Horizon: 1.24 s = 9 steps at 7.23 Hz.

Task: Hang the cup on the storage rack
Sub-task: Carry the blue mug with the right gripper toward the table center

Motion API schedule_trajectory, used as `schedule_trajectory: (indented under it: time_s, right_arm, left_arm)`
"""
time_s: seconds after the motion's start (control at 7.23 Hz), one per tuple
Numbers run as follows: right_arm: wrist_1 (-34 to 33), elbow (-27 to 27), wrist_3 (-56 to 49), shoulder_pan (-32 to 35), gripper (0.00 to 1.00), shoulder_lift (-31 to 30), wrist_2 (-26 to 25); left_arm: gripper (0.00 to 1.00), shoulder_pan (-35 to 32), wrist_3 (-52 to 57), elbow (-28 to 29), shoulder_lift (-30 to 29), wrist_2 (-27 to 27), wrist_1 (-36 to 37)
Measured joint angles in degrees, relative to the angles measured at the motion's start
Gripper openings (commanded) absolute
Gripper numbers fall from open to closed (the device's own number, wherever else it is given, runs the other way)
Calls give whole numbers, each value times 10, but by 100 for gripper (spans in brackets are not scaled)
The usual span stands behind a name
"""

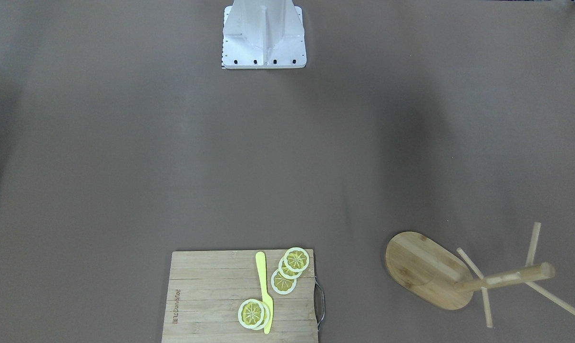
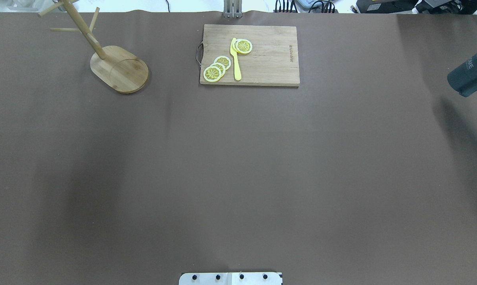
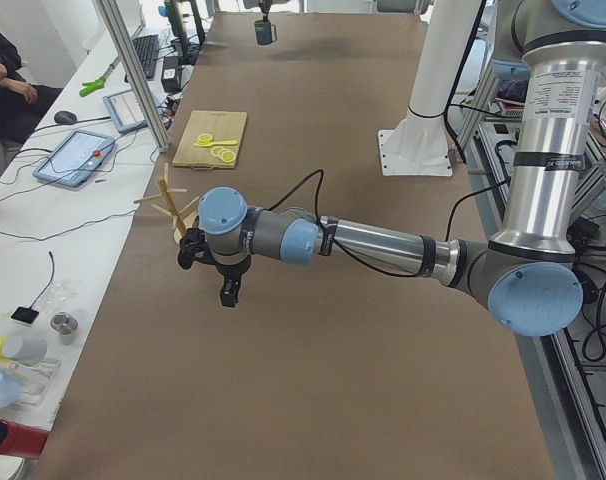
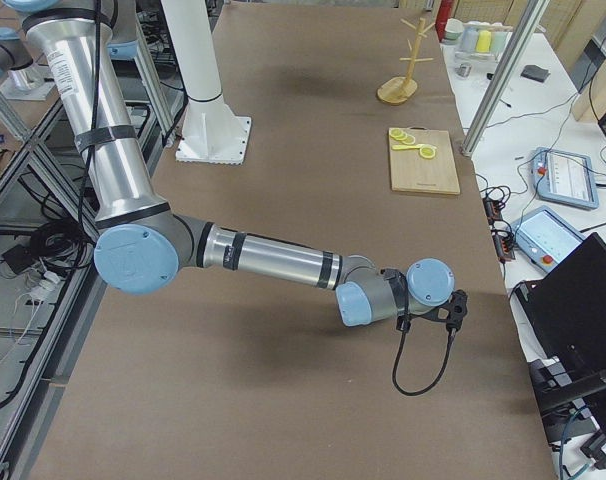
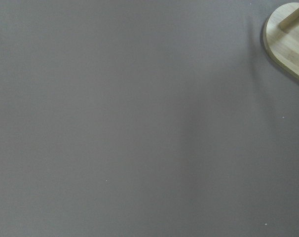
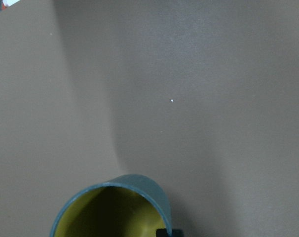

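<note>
The slate-blue cup (image 2: 468, 76) with a yellow inside hangs from my right gripper above the table's far right edge. It also shows small at the far end in the exterior left view (image 3: 265, 33). The right wrist view looks down on its rim (image 6: 139, 183), with a black fingertip in view. The bamboo storage rack (image 2: 120, 70) stands at the far left with bare pegs, and shows in the front view (image 1: 423, 269) too. My left gripper (image 3: 227, 292) hovers over the table just beside the rack (image 3: 166, 205). My right gripper (image 4: 454, 309) is at the right end. I cannot tell if the left one is open; the right one is closed on the cup.
A slatted cutting board (image 2: 270, 65) with lemon slices (image 2: 216, 68) and a yellow knife (image 2: 236, 59) lies at the far middle. The robot's white base (image 1: 263, 38) is at the near edge. Operators' desks with tablets (image 3: 73, 158) run along the far side.
</note>
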Motion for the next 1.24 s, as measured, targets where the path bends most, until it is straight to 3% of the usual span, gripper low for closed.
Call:
schedule_trajectory:
  time_s: [0.55,1.24]
  right_arm:
    - [1,119,257,-58,0,15,-25]
    - [-27,306,494,-220,0,15,-153]
  left_arm:
    - [99,0,0,-1,1,-7,3]
    - [99,0,0,-1,5,-7,3]
